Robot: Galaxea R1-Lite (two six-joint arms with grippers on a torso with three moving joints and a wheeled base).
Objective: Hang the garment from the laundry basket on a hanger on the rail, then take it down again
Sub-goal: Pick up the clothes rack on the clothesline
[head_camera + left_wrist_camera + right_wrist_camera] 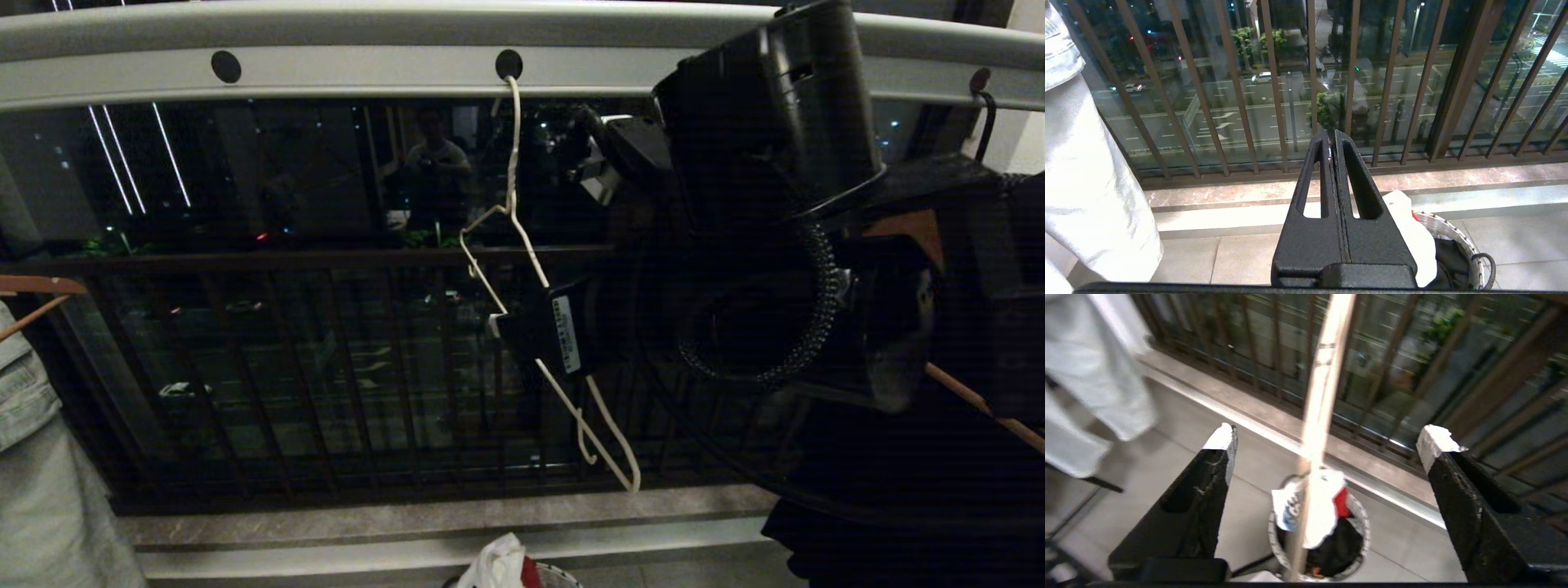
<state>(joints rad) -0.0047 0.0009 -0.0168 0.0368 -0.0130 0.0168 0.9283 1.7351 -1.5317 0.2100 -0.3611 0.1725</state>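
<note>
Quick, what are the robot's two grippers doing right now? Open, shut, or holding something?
Left gripper: shut, holding nothing.
Right gripper: jaws wide open on either side of the hanger, not gripping it.
</note>
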